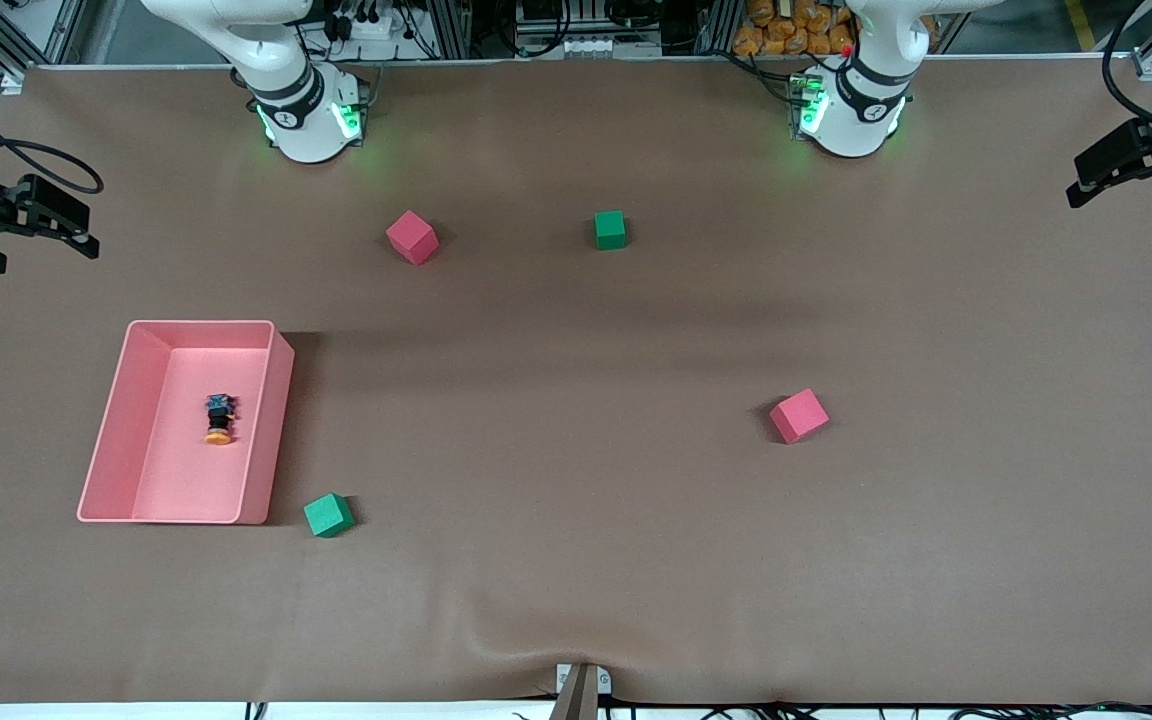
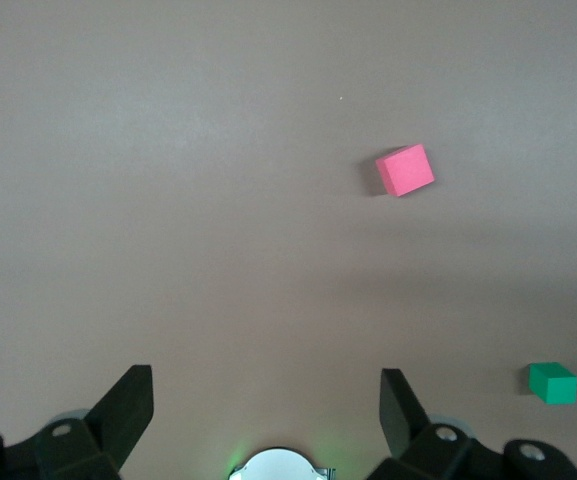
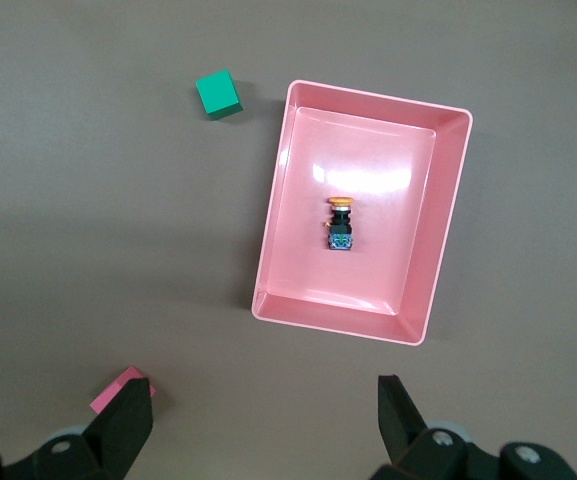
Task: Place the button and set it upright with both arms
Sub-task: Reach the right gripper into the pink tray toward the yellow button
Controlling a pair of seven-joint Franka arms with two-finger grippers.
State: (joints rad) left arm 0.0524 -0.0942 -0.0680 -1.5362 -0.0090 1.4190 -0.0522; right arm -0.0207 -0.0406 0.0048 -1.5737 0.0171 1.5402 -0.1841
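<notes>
Trouble, if it comes, starts in the pink tray [image 1: 281, 400]. The button [image 1: 220, 418] lies on its side on the tray floor, orange cap toward the front camera. It is tiny, so fingers closing off-centre could roll it or flick it against a wall. The right end effector [image 3: 266, 420] hangs released, high over the desk beside the tray. The left end effector [image 2: 266, 410] waits, also released, over bare desk near a red cube [image 2: 405, 170]. A careless handover could drop it.
</notes>
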